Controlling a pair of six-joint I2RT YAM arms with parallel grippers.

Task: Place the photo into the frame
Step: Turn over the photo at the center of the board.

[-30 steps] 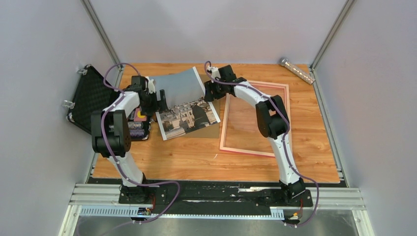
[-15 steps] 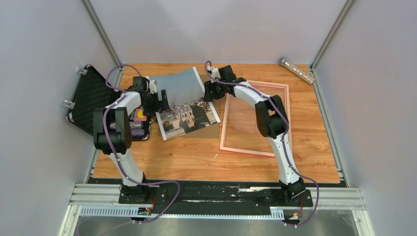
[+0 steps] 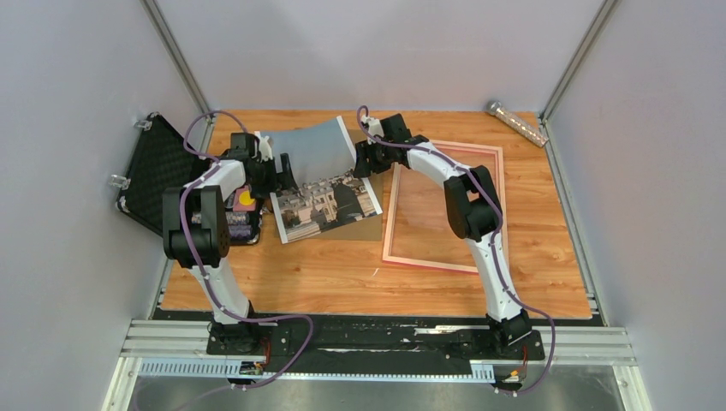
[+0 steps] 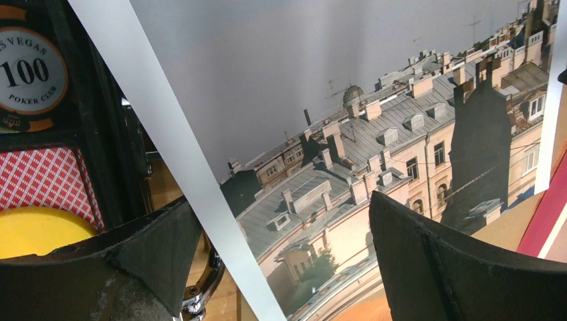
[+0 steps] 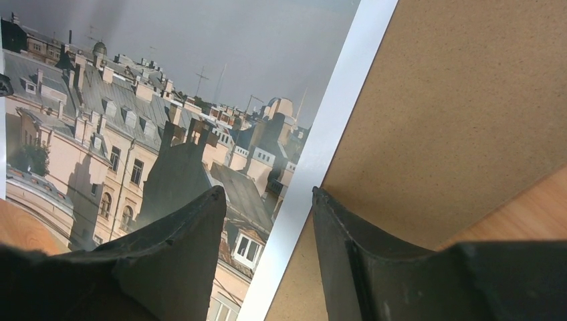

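Only the left arm has crept slightly. The photo [image 3: 321,184] stays bowed upward near the wood-grain tabletop's [image 3: 342,274] far-left corner, beside the pink frame [image 3: 389,218], not yet in it. The left gripper's [image 4: 281,254] jaws gape wide astride its border; the right gripper's [image 5: 267,221] jaws stand apart around the opposite edge. Grey walls enclose the tabletop.
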